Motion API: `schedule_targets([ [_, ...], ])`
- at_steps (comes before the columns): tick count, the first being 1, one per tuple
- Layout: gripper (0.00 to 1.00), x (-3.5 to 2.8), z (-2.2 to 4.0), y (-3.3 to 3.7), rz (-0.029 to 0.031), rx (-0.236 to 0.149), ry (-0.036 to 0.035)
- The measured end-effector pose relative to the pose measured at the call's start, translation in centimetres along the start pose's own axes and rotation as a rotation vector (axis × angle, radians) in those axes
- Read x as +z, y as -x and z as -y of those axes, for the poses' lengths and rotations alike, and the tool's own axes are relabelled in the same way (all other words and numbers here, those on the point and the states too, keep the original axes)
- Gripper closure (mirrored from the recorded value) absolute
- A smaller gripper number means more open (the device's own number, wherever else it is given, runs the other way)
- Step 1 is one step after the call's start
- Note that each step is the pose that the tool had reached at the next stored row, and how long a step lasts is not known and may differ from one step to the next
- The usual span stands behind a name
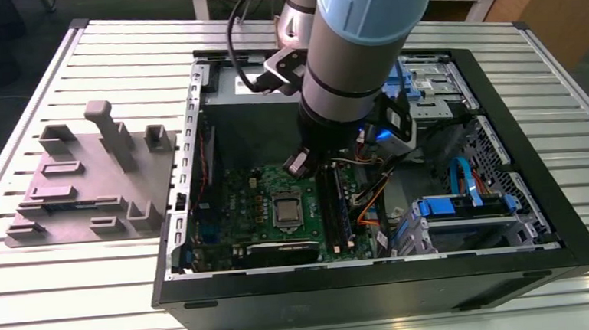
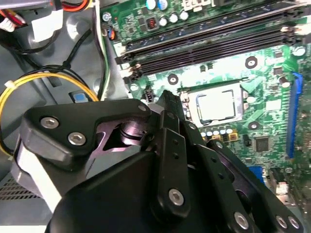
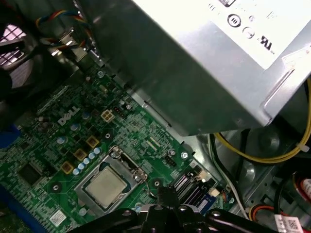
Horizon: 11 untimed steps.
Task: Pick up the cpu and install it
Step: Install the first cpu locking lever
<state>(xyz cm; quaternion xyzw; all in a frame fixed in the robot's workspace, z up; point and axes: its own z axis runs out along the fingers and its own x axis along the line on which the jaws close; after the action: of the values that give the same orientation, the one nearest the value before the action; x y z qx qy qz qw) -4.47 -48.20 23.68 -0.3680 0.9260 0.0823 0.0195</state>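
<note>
cpu [image 3: 106, 187] in socket, apart from gripper [image 3: 163, 196]

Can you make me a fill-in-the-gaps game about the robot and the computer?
1. The shiny cpu sits in its socket on the ____ motherboard.
2. The gripper hangs inside the open computer ____.
3. A big silver-grey power supply sits above a ____ cable.
4. Beside the case, a grey fixture block rests on the ____.

Missing words: green; case; yellow; table
</note>
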Motion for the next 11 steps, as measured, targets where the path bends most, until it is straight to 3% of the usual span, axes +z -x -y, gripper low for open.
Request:
schedule_targets([
  [4,0.90,-0.03,-0.05,-0.38,-0.0025,-0.014,0.0008],
  [11,0.90,-0.02,-0.10,-0.55,-0.0117,-0.082,0.0071],
])
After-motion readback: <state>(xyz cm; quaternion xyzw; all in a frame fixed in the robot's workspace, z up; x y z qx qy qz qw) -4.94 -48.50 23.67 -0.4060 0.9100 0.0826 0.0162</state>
